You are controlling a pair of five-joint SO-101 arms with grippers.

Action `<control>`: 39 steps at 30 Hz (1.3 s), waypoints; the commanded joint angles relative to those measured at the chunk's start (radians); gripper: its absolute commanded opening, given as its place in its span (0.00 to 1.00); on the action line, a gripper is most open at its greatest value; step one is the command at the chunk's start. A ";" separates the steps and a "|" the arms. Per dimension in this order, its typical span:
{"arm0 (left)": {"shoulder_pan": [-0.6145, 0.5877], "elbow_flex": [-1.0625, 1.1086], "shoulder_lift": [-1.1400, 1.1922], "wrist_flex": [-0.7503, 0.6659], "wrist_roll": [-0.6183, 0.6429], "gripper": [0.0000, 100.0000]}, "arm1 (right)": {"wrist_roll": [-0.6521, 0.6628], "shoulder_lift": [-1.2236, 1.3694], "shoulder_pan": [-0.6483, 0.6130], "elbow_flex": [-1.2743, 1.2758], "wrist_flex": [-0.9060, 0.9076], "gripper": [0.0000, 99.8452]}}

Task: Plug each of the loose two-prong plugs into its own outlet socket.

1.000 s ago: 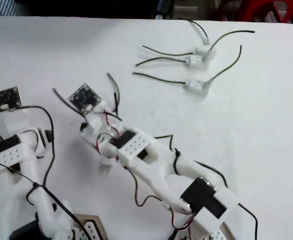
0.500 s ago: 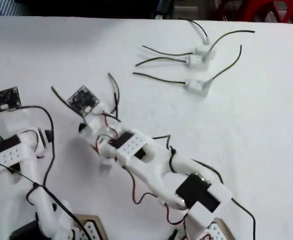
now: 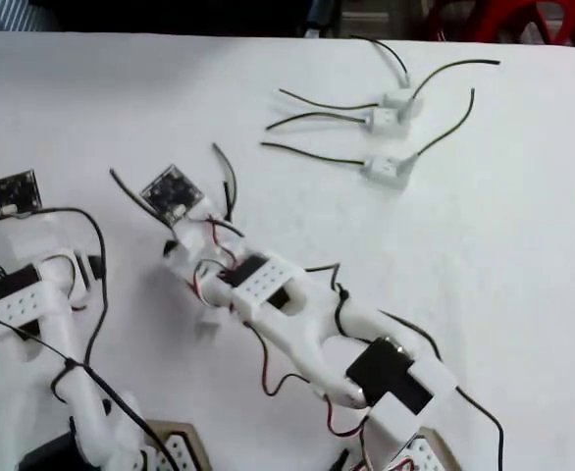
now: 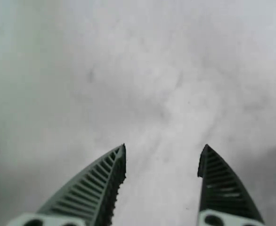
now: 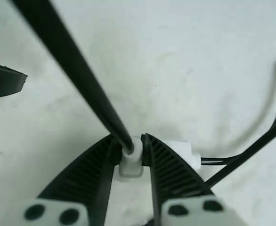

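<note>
Bright, even light across the white table (image 3: 523,294), only soft, faint shadows close beside the right arm (image 3: 307,314).

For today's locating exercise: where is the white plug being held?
The white plug is pinched in the right end effector, beside the black square board left of centre in the high view.

A white table (image 3: 523,294) meets a dark backdrop holding a red frame (image 3: 508,20).

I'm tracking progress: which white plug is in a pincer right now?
The plug clamped in the right pincer, near the black square board; the other three plugs sit in their outlet sockets.
</note>
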 commanded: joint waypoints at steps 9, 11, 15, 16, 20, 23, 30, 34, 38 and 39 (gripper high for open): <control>-0.008 -0.005 -0.035 -0.017 0.002 0.25 | 0.064 0.088 0.013 -0.055 0.077 0.02; -0.008 -0.005 -0.035 -0.017 0.002 0.25 | 0.120 0.096 0.013 -0.064 0.119 0.02; -0.008 -0.005 -0.035 -0.017 0.002 0.25 | 0.152 0.093 0.013 -0.064 0.137 0.02; -0.008 -0.005 -0.035 -0.017 0.002 0.25 | 0.157 0.087 0.013 -0.064 0.137 0.02; -0.008 -0.003 -0.035 -0.017 0.002 0.25 | 0.158 0.059 0.044 -0.084 0.130 0.02; -0.008 -0.003 -0.035 -0.017 0.002 0.25 | 0.158 0.041 0.096 -0.109 0.130 0.02; -0.008 -0.003 -0.035 -0.017 0.002 0.25 | 0.150 0.015 0.202 -0.166 0.139 0.09; -0.008 -0.003 -0.035 -0.017 0.002 0.25 | 0.149 -0.044 0.189 -0.158 0.217 0.22; -0.008 -0.003 -0.035 -0.017 0.002 0.25 | 0.147 -0.171 0.134 -0.158 0.367 0.18; -0.008 -0.003 -0.035 -0.017 0.002 0.25 | 0.147 -0.211 0.120 -0.158 0.410 0.16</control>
